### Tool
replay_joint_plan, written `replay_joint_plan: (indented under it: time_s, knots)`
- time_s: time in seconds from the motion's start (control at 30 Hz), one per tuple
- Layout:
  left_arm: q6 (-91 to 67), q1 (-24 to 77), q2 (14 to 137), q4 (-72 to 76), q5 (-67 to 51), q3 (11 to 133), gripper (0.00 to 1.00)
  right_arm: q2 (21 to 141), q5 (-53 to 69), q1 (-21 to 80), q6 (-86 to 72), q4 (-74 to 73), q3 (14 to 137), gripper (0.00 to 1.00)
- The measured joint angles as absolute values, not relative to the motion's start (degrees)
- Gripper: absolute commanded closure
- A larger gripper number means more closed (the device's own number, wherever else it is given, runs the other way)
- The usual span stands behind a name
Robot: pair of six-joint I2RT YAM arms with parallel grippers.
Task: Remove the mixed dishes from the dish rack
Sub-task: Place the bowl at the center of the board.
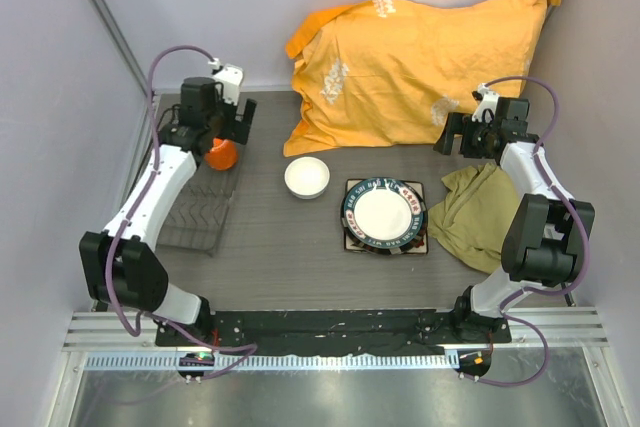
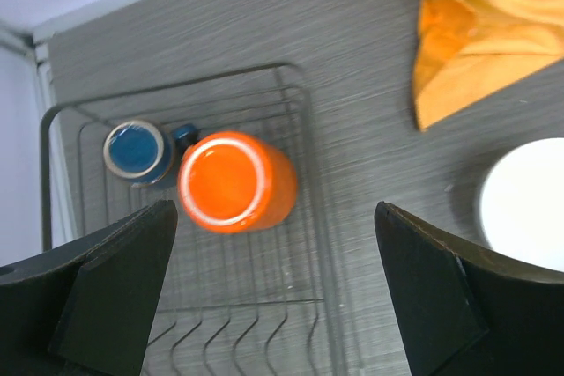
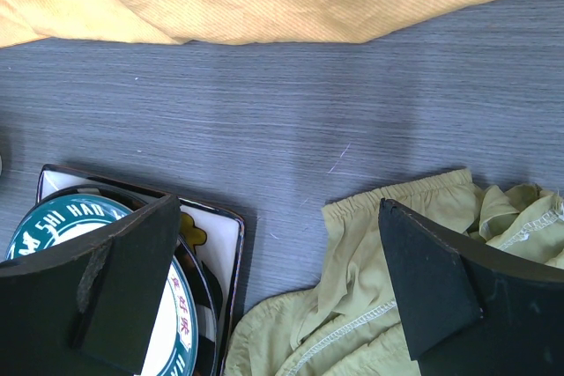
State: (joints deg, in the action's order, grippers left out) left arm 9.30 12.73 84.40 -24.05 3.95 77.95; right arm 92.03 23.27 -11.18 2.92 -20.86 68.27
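Note:
The dark wire dish rack point(image 1: 198, 215) lies at the left of the table. The orange mug point(image 1: 222, 155) stands in its far end. In the left wrist view the mug point(image 2: 236, 180) has a small dark blue cup point(image 2: 134, 149) beside it in the rack point(image 2: 304, 244). My left gripper point(image 1: 218, 132) hovers open and empty above the mug point(image 2: 275, 217). The white bowl point(image 1: 307, 177) sits on the table mid-left. The round dark-rimmed plate point(image 1: 384, 213) lies on the square flowered plate point(image 1: 353, 188). My right gripper point(image 1: 470, 142) is open and empty, above bare table point(image 3: 278, 202) between the plates and a green cloth.
A large orange cloth point(image 1: 420, 57) covers the far middle of the table. A crumpled olive-green cloth point(image 1: 475, 212) lies right of the plates, also in the right wrist view point(image 3: 397, 305). Walls close in on the left, right and back.

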Motion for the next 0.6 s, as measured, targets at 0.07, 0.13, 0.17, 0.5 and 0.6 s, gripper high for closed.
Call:
replay_joint_plan:
  time_s: [0.07, 0.13, 0.17, 0.5, 0.6]
  knots:
    - [8.9, 9.3, 84.5, -24.3, 2.3, 78.0, 0.0, 92.0, 23.3, -11.2, 2.9, -20.9, 68.3, 0.0]
    - [8.4, 5.2, 84.8, -24.5, 0.8, 78.0, 0.0, 92.0, 23.2, -11.2, 2.9, -20.9, 68.3, 0.0]
    - [8.3, 4.1, 85.1, -24.6, 0.4, 78.1, 0.0, 92.0, 23.2, -11.2, 2.9, -20.9, 68.3, 0.0]
    - [9.6, -4.6, 95.5, -24.7, -0.7, 85.1, 0.01, 92.8, 23.2, -11.2, 3.0, -20.9, 68.3, 0.0]
    - [10.8, -5.9, 97.8, -24.9, -0.7, 86.7, 0.01, 93.2, 23.2, -11.1, 3.0, -20.9, 68.3, 0.0]
